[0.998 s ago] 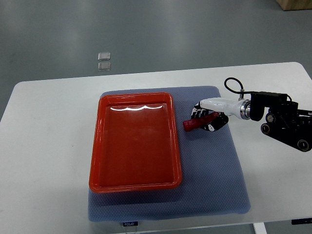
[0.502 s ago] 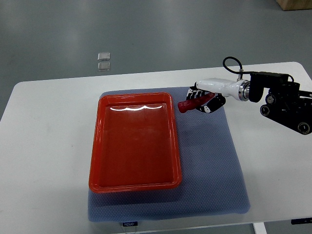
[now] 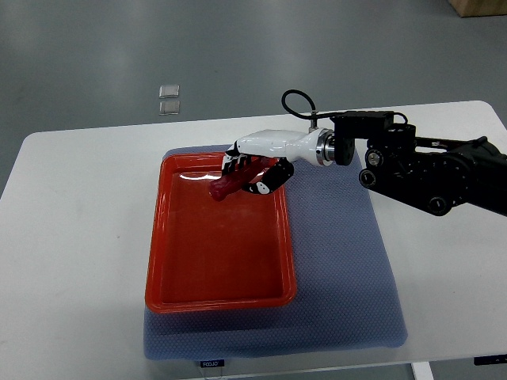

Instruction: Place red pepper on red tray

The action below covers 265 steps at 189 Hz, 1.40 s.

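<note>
My right hand (image 3: 252, 169) reaches in from the right edge and is shut on the red pepper (image 3: 230, 182). The pepper is long and dark red, and its tip sticks out to the left of the fingers. Hand and pepper hang over the far part of the red tray (image 3: 218, 301), which is a shallow rectangular tray with nothing in it. The pepper does not touch the tray floor. The left arm does not show.
The tray lies on a blue-grey mat (image 3: 341, 269) on the white table (image 3: 71, 237). My black forearm (image 3: 420, 170) stretches across the mat's far right corner. Two small clear squares (image 3: 169, 99) lie on the floor beyond the table.
My right hand has carried the pepper to the left and slightly away, from over the mat beside the tray to above the tray's far end.
</note>
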Tool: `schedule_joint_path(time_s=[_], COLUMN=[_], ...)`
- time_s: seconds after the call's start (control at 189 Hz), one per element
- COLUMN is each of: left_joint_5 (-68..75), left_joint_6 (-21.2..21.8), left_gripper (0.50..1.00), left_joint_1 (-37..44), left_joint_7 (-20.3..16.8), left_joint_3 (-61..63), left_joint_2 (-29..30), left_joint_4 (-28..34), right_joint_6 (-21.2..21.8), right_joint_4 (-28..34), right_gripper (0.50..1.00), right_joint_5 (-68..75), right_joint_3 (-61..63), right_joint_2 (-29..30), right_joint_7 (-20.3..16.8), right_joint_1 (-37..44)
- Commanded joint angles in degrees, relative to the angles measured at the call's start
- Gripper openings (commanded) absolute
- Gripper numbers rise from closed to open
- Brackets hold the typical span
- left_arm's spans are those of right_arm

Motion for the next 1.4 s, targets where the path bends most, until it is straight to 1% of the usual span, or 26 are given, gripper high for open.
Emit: schedule_joint_path(time_s=[0.0, 0.106, 0.232, 0.349, 0.412, 0.433, 0.438, 0.486, 0.502, 0.56, 0.565, 0.57, 0.576, 0.586, 0.592, 0.597, 0.602, 0.613, 0.644, 0.687, 0.803, 0.956, 1.083, 1.204, 1.283, 1.394], left_joint_5=[0.0, 0.0, 0.0, 0.0, 0.0, 0.0, 0.0, 0.0, 0.0, 0.0, 0.0, 0.0, 0.0, 0.0, 0.0, 0.0, 0.0, 0.0, 0.0, 0.0, 0.0, 0.0, 0.0, 0.0, 0.0, 0.0], left_joint_6=[0.0, 0.0, 0.0, 0.0, 0.0, 0.0, 0.0, 0.0, 0.0, 0.0, 0.0, 0.0, 0.0, 0.0, 0.0, 0.0, 0.0, 0.0, 0.0, 0.0, 0.0, 0.0, 0.0, 0.0, 0.0, 0.0], left_gripper=[1.000, 1.000, 1.000, 1.000, 1.000, 1.000, 1.000, 1.000, 1.000, 1.000, 1.000, 1.000, 1.000, 1.000, 1.000, 1.000, 1.000, 1.000, 1.000, 1.000, 1.000, 1.000, 1.000, 1.000, 1.000, 1.000], left_joint_1=[0.0, 0.0, 0.0, 0.0, 0.0, 0.0, 0.0, 0.0, 0.0, 0.0, 0.0, 0.0, 0.0, 0.0, 0.0, 0.0, 0.0, 0.0, 0.0, 0.0, 0.0, 0.0, 0.0, 0.0, 0.0, 0.0], left_joint_7=[0.0, 0.0, 0.0, 0.0, 0.0, 0.0, 0.0, 0.0, 0.0, 0.0, 0.0, 0.0, 0.0, 0.0, 0.0, 0.0, 0.0, 0.0, 0.0, 0.0, 0.0, 0.0, 0.0, 0.0, 0.0, 0.0], left_joint_3=[0.0, 0.0, 0.0, 0.0, 0.0, 0.0, 0.0, 0.0, 0.0, 0.0, 0.0, 0.0, 0.0, 0.0, 0.0, 0.0, 0.0, 0.0, 0.0, 0.0, 0.0, 0.0, 0.0, 0.0, 0.0, 0.0], left_joint_2=[0.0, 0.0, 0.0, 0.0, 0.0, 0.0, 0.0, 0.0, 0.0, 0.0, 0.0, 0.0, 0.0, 0.0, 0.0, 0.0, 0.0, 0.0, 0.0, 0.0, 0.0, 0.0, 0.0, 0.0, 0.0, 0.0], left_joint_4=[0.0, 0.0, 0.0, 0.0, 0.0, 0.0, 0.0, 0.0, 0.0, 0.0, 0.0, 0.0, 0.0, 0.0, 0.0, 0.0, 0.0, 0.0, 0.0, 0.0, 0.0, 0.0, 0.0, 0.0, 0.0, 0.0], right_joint_6=[-0.1, -0.5, -2.0, -2.7, -2.8, -2.8, -2.8, -2.8, -2.8, -2.9, -2.9, -2.9, -2.9, -2.9, -3.0, -3.0, -3.1, -3.2, -4.0, -5.2, -7.5, -8.5, -6.6, -2.0, 0.2, 0.7], right_joint_4=[-0.8, -2.2, -3.4, -4.8, -5.6, -5.8, -6.0, -6.5, -6.5, -6.6, -6.6, -6.6, -6.7, -6.7, -6.6, -6.6, -6.6, -6.6, -6.7, -6.7, -6.7, -6.7, -6.9, -8.1, -9.7, -11.8], right_gripper=[0.598, 0.603, 0.607, 0.627, 0.646, 0.660, 0.674, 0.721, 0.748, 0.809, 0.821, 0.821, 0.835, 0.836, 0.852, 0.852, 0.866, 0.876, 0.897, 0.911, 0.913, 0.913, 0.911, 0.911, 0.911, 0.911], right_joint_5=[-1.3, -1.6, -1.8, -1.7, -1.7, -1.7, -1.7, -1.7, -1.7, -1.5, -1.5, -1.5, -1.5, -1.5, -1.4, -1.4, -1.3, -1.3, -1.2, -1.1, -0.7, 2.1, 10.4, 18.7, 25.5, 34.0], right_joint_3=[-2.4, -5.9, -7.4, -7.4, -7.5, -7.5, -7.5, -7.5, -7.5, -7.4, -7.4, -7.4, -7.4, -7.4, -7.4, -7.4, -7.3, -7.3, -7.3, -7.3, -7.1, -4.6, 2.7, 8.8, 12.6, 16.0], right_joint_2=[2.9, 5.0, 5.5, 5.7, 7.1, 7.6, 7.7, 8.1, 8.1, 8.1, 8.1, 8.1, 8.1, 8.1, 8.1, 8.1, 8.0, 8.0, 7.8, 7.7, 7.2, 4.8, 2.5, 0.7, 0.5, 0.6], right_joint_7=[-0.3, -0.4, -0.6, -1.3, -1.3, -1.3, -1.3, -1.3, -1.3, -1.3, -1.3, -1.3, -1.3, -1.3, -1.3, -1.3, -1.3, -1.3, -1.3, -1.3, -1.2, -0.8, -1.3, -1.6, -3.4, -5.2], right_joint_1=[0.0, -0.3, -1.0, -1.6, -1.6, -1.6, -1.6, -1.7, -1.8, -1.8, -1.8, -1.8, -1.8, -1.8, -1.9, -1.9, -1.9, -2.0, -2.2, -2.6, -2.9, -2.8, -3.5, -5.3, -7.4, -10.4])
